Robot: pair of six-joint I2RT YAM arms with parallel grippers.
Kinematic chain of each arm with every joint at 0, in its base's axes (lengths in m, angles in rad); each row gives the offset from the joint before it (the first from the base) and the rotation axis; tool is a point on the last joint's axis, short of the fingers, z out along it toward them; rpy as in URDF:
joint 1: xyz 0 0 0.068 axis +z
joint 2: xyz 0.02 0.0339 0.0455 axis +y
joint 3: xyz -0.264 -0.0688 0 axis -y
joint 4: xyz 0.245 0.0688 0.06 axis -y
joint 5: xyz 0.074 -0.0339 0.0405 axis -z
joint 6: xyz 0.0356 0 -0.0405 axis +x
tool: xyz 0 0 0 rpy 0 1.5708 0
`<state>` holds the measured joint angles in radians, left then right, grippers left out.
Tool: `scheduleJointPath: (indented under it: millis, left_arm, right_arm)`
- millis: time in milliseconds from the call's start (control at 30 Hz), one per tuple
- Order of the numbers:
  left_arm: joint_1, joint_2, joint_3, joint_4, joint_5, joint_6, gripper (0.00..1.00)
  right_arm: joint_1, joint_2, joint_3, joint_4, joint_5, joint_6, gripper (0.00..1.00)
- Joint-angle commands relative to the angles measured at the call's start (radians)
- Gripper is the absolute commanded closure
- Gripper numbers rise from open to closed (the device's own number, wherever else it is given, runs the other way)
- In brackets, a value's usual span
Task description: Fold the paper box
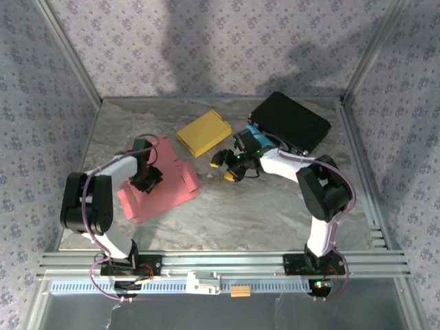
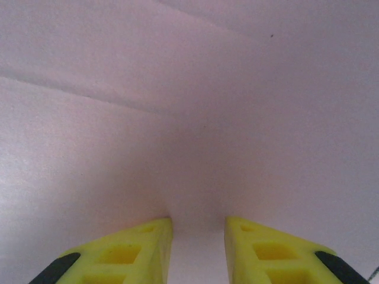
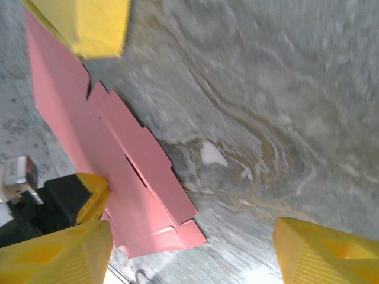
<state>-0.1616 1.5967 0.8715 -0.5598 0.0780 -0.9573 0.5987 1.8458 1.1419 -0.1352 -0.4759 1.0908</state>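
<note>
The paper box (image 1: pixel 175 180) is a flat pink cut-out sheet lying on the left half of the table. My left gripper (image 1: pixel 146 179) is down on its middle. In the left wrist view the pink sheet (image 2: pixel 177 118) with its crease lines spans the frame. The left gripper (image 2: pixel 197 223) has its yellow fingertips (image 2: pixel 161 228) against the sheet, a narrow gap between them and nothing in it. My right gripper (image 1: pixel 225 168) hovers over bare table just right of the sheet. It (image 3: pixel 192 251) stands wide open and empty, with the sheet's flaps (image 3: pixel 118 148) to its left.
A yellow folded box (image 1: pixel 203 133) lies behind the pink sheet, and also appears in the right wrist view (image 3: pixel 89 23). A black box (image 1: pixel 289 122) sits at the back right. Metal frame posts and patterned walls enclose the marbled table (image 1: pixel 275 213).
</note>
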Motion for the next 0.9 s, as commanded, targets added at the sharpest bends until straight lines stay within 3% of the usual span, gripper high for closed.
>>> scheduleJointPath:
  millis: [0, 200, 367, 867]
  left_arm:
    - [-0.047, -0.018, -0.076, 0.016, 0.043, -0.093, 0.69]
    - [-0.116, -0.051, -0.145, 0.057, 0.059, -0.154, 0.69]
    - [-0.155, -0.063, -0.16, 0.076, 0.056, -0.199, 0.69]
    - [-0.202, -0.116, -0.239, 0.123, 0.079, -0.275, 0.69]
  right_arm:
    - [0.031, 0.002, -0.031, 0.021, -0.043, -0.009, 0.27]
    - [0.077, -0.005, -0.122, 0.086, -0.065, 0.025, 0.27]
    - [0.107, -0.023, -0.226, 0.236, -0.042, 0.147, 0.27]
    - [0.138, -0.023, -0.398, 0.588, 0.077, 0.436, 0.37]
